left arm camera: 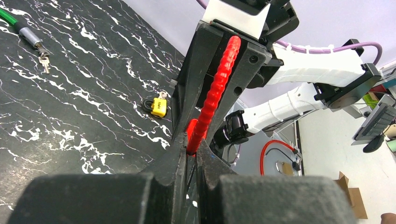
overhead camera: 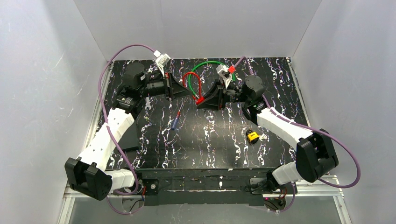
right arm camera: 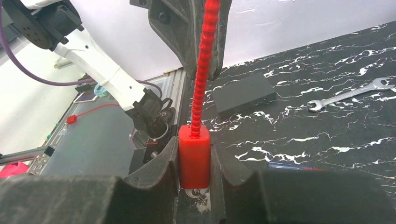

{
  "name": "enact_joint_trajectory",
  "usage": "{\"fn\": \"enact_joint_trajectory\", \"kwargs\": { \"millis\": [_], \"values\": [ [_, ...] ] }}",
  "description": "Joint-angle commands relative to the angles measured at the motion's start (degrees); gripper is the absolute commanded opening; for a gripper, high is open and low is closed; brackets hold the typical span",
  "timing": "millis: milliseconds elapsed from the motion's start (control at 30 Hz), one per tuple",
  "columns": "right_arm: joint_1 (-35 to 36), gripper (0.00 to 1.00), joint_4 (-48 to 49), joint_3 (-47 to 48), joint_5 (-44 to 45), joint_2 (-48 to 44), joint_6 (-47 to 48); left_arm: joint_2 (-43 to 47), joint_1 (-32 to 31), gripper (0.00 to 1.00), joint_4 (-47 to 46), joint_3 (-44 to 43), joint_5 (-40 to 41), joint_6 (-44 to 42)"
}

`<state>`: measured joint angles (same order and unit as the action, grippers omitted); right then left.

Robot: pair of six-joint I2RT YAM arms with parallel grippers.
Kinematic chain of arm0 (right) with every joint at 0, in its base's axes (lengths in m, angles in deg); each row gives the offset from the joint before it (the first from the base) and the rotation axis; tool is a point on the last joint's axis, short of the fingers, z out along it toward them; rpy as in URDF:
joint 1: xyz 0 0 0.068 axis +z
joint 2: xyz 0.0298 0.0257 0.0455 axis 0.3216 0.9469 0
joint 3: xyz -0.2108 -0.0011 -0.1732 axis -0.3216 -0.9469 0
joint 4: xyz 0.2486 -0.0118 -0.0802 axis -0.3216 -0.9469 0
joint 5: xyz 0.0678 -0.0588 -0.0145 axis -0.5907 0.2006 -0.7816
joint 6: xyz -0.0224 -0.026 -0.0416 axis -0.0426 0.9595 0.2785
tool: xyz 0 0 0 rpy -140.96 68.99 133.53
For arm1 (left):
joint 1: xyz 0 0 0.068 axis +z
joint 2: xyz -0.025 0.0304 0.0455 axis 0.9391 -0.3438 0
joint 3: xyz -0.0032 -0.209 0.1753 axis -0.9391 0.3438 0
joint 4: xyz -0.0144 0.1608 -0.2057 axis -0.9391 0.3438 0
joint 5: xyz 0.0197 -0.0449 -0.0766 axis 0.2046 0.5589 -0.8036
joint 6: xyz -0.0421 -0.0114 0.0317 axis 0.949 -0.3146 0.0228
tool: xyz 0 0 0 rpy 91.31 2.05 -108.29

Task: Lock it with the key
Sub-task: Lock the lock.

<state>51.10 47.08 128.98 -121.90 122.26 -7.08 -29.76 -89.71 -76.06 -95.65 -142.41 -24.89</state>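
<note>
The yellow padlock (overhead camera: 252, 136) lies on the black marbled table at the right, far from both grippers, with the tiny silvery key (overhead camera: 263, 137) right beside it. Both also show in the left wrist view, the padlock (left arm camera: 159, 106) and the key (left arm camera: 163, 95). My left gripper (overhead camera: 191, 94) (left arm camera: 196, 145) is shut on the ribbed red cable (left arm camera: 215, 88) of a red loop-shaped lock. My right gripper (overhead camera: 201, 101) (right arm camera: 194, 156) is shut on that lock's red block body (right arm camera: 194, 158), held above the table at the middle back. Small keys (right arm camera: 201, 196) hang under the red body.
A silver spanner (overhead camera: 147, 103) (right arm camera: 348, 94) and a blue-handled screwdriver (overhead camera: 176, 119) (right arm camera: 289, 165) lie at the left middle. A green cable lock (overhead camera: 210, 64) with keys (left arm camera: 44, 60) lies at the back. A black box (right arm camera: 243, 95) sits near the left edge. White walls enclose the table.
</note>
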Motion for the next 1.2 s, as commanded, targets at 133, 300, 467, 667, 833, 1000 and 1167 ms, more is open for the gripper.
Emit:
{"fn": "enact_joint_trajectory", "kwargs": {
  "millis": [133, 300, 467, 667, 833, 1000, 1167],
  "values": [
    [1.28, 0.01, 4.80, 2.12, -0.65, 0.74, -1.02, 0.27, -1.81, 0.00, -1.43, 1.21, -1.20, -0.74],
    [1.26, 0.01, 5.63, 2.38, -0.24, 0.88, -2.16, 0.59, -2.47, 0.00, -1.07, 2.93, -1.51, -1.32],
    [1.11, 0.01, 8.69, 2.58, 1.36, 1.63, -5.69, 1.17, -3.83, 0.00, -0.94, 7.20, -1.88, -2.43],
    [1.09, 0.01, 11.79, 3.48, 2.92, 2.68, -9.30, 1.07, -6.51, 0.00, -0.60, 10.25, -1.83, -4.18],
    [1.23, 0.01, 14.51, 4.83, 2.76, 3.15, -11.78, 0.13, -8.34, 0.00, -0.48, 12.30, -1.67, -4.84],
    [1.24, 0.01, 13.71, 2.67, 0.68, 2.31, -10.59, 0.39, -8.31, 0.00, 0.62, 11.35, -1.39, -5.92],
    [1.24, 0.16, 5.86, 1.27, -2.64, 0.34, -5.74, 1.13, -6.05, 0.00, 3.92, 9.32, -1.96, -7.54]
  ]
}}
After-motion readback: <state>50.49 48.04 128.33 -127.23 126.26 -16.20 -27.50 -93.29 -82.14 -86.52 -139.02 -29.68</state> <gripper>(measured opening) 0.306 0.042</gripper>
